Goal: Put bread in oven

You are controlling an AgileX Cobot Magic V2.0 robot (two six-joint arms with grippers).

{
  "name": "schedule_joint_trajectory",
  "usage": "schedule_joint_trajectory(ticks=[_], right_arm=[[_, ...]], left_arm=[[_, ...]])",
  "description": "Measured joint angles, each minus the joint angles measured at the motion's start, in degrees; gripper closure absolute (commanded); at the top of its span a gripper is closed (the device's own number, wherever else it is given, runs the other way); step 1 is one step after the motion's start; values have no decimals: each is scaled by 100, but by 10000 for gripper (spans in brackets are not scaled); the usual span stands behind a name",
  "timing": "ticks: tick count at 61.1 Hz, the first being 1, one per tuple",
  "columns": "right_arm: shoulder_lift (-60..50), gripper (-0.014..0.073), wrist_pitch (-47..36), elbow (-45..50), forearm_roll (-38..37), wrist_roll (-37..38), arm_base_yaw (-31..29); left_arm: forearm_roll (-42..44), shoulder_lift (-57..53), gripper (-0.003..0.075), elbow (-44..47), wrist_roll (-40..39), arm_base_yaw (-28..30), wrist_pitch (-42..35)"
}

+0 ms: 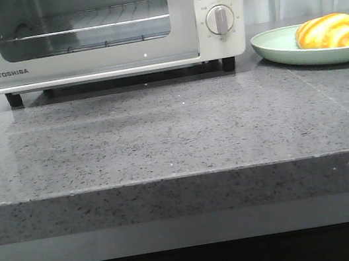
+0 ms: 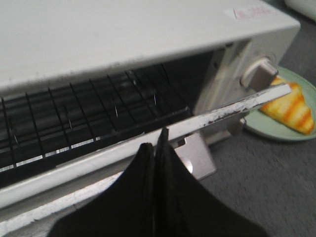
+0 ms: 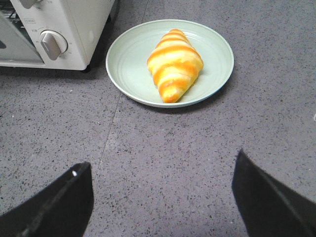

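Observation:
The white TOSHIBA oven (image 1: 99,61) stands at the back left of the counter. In the left wrist view its door (image 2: 212,114) is tilted a little open at the top, and the wire rack (image 2: 89,106) shows through the gap. My left gripper (image 2: 157,140) is shut and empty, its tips right at the door's top edge. The striped bread (image 3: 174,64) lies on a pale green plate (image 3: 123,64) to the right of the oven; it also shows in the front view (image 1: 329,31). My right gripper (image 3: 162,163) is open and empty, above the counter, short of the plate. Neither gripper shows in the front view.
The grey speckled counter (image 1: 175,137) stretches in front of the oven to its front edge (image 1: 182,177). The oven's knobs (image 1: 220,20) sit on its right side, near the plate (image 1: 274,47). A pale curtain hangs behind.

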Motion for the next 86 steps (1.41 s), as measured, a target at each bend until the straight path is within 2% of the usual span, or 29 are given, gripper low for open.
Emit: schedule_joint_trajectory(ticks=[9,39,56,77,86], right_arm=[[0,0,0,0,0,0,0],[0,1,196,0,0,0,0],[528,1,838,-566,0,0,-4],[2449,2,2301,-2149,0,37,-4],[3322,2,2603,-2746,-116,150,-4]], left_arm=[[13,-395,741,35,0,-12,969],[414,-2341,741,75,-71,-12,2818],[1683,-3280,741,866,-1218,-12,3005],[1780,-3506,741,1155,-1330,-12,3032],[1789,-3506,741,1155,-1330,-12,3032]])
